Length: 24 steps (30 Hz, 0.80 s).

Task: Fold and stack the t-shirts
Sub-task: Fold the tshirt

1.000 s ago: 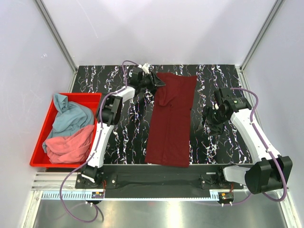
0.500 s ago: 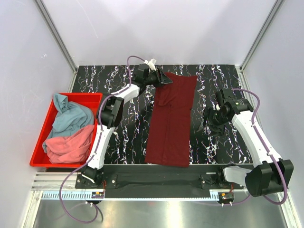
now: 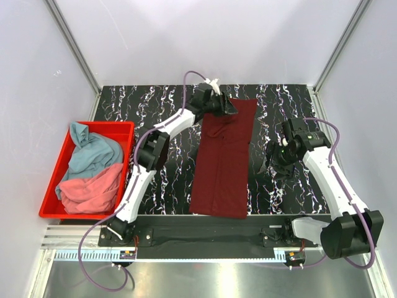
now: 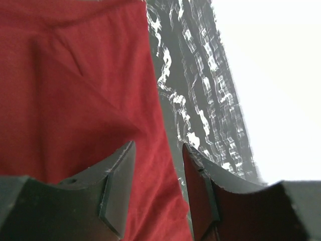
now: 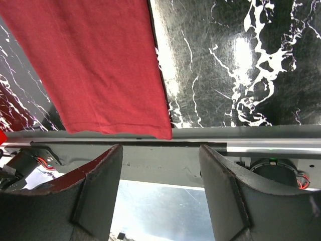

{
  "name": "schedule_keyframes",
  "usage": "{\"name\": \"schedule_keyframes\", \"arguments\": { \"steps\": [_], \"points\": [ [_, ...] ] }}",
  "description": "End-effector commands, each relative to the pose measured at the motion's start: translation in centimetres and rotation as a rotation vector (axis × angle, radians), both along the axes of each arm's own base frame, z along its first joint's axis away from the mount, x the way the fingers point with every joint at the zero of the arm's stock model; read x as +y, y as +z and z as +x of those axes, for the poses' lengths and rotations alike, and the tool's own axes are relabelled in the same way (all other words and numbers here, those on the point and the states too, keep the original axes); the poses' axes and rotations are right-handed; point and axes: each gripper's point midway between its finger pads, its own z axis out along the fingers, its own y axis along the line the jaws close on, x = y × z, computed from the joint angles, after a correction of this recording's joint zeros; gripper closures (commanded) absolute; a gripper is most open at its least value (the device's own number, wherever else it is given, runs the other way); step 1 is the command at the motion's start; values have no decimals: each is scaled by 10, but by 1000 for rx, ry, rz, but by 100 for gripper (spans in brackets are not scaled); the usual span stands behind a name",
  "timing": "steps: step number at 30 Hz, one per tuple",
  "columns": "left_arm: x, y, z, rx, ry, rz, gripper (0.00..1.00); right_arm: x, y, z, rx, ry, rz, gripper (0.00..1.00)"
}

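Observation:
The dark maroon t-shirt [image 3: 223, 161] lies folded into a long narrow strip down the middle of the black marbled table [image 3: 170, 167]. My left gripper [image 3: 226, 107] is above the middle of the strip's far end. In the left wrist view it [image 4: 158, 145] is open, its fingers astride the maroon cloth's [image 4: 65, 85] edge. My right gripper [image 3: 272, 164] hovers open and empty just right of the strip. The right wrist view shows the gripper [image 5: 160, 148] and the shirt's near hem [image 5: 95, 65]. A teal-blue t-shirt [image 3: 93, 152] and a coral pink t-shirt [image 3: 93, 189] lie crumpled in the bin.
A red plastic bin [image 3: 99, 125] stands at the table's left edge. A black rail [image 3: 205, 223] with the arm bases runs along the near edge. White walls enclose the far and side edges. Bare table lies either side of the strip.
My left arm has reached farther right along the far edge, its gripper going from over the maroon shirt's far left corner to over the middle of its far end. The right arm has shifted only slightly.

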Motion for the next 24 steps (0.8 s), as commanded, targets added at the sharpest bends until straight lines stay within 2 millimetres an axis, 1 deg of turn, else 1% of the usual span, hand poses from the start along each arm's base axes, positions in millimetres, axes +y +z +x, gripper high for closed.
{"name": "schedule_keyframes", "arguments": {
  "steps": [1,2,3,4,5,6,7,8,9,10,11,12,13,14,15,16,17,18,19,20,21,22,23,24],
  "points": [
    [19,32,5,-116,56,189,52,5,-1,10,-27,19,32,30],
    [25,36,7,-122,69,201,52,6,-5,15,-20,13,31,30],
    [30,45,8,-129,77,202,52,8,-4,28,-47,-3,41,30],
    [40,46,10,-121,87,213,52,10,-11,37,-29,-13,47,31],
    [45,51,10,-125,91,215,53,12,-12,48,-35,-29,64,31],
    [56,39,7,-97,98,234,53,22,-5,68,-76,-46,120,32],
    [62,69,6,-159,106,212,53,27,-4,81,-84,-54,145,33],
    [68,70,3,-170,112,217,53,31,-16,94,-45,-68,160,34],
    [80,74,4,-181,132,220,53,42,-2,118,-92,-72,211,35],
    [91,83,-4,-197,138,215,53,48,-14,133,-62,-77,231,36],
    [97,85,-6,-200,140,215,53,53,-12,148,-71,-96,261,36],
    [103,88,-10,-204,122,201,53,58,4,176,-150,-96,284,35],
    [106,80,-17,-206,90,203,52,60,-7,192,-135,-110,287,34],
    [105,84,-23,-219,59,197,52,62,-5,207,-148,-131,292,31],
    [101,80,-33,-219,-2,186,49,63,13,231,-207,-136,297,29],
    [98,78,-39,-253,-55,189,48,65,-7,246,-167,-152,290,27],
    [98,65,-49,-242,-89,200,47,67,-7,259,-165,-175,296,25],
    [95,59,-55,-247,-115,210,45,69,10,281,-218,-184,303,25],
    [98,51,-56,-259,-129,236,44,69,-11,295,-185,-200,292,23],
    [100,40,-59,-242,-135,255,44,71,-12,305,-184,-223,299,23],
    [101,33,-60,-239,-140,274,43,72,-1,321,-218,-234,306,23],
    [101,29,-61,-237,-143,287,43,74,-23,329,-178,-248,304,22],
    [101,25,-61,-237,-143,300,43,76,-25,336,-167,-273,319,22],
    [101,19,-60,-237,-134,320,43,77,-20,344,-178,-285,331,23]
  ]
}}
